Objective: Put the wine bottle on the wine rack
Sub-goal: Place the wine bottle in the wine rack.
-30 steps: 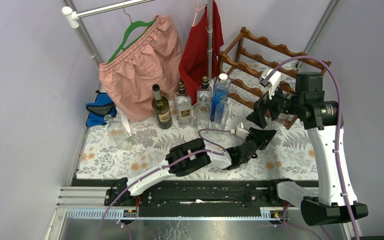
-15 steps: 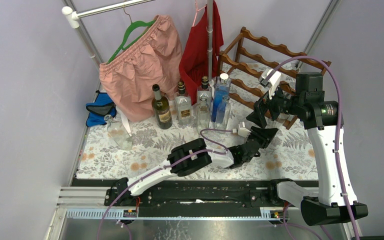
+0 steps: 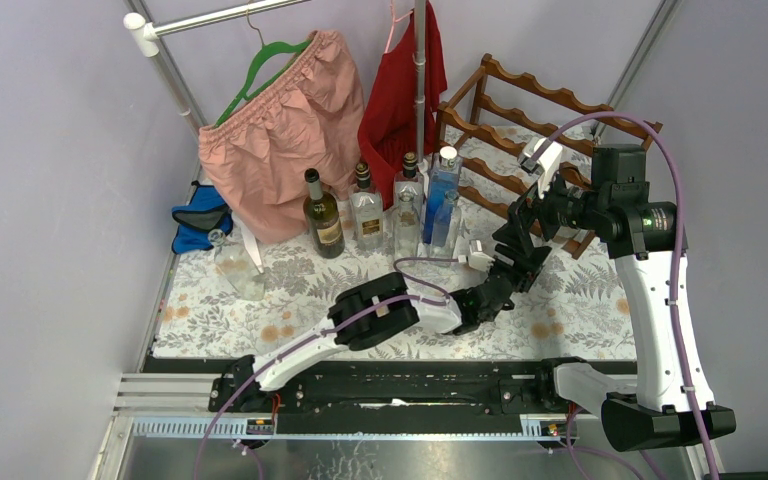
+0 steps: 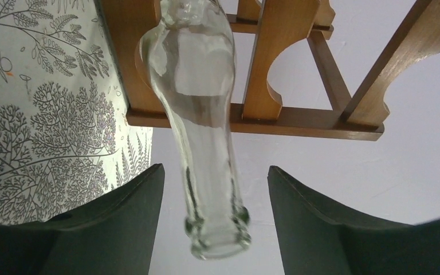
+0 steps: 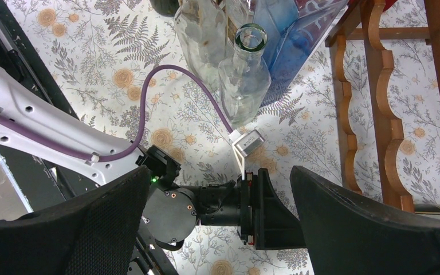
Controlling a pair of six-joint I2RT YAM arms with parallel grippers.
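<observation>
Left tool (image 4: 215, 192) newly parted, off wine bottle (image 4: 197, 86) at wine rack (image 4: 266, 63), right tool (image 5: 217, 177) wide, empty

Open jaws, bottle neck (image 4: 209, 172) between (gaps each side), wine rack (image 4: 298, 123) behind

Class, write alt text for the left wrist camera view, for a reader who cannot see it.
A clear glass bottle points its mouth at the camera, its body against the reddish-brown wine rack. The left gripper is open, its fingers either side of the neck without touching it. Leaf-printed tablecloth shows at left.
</observation>
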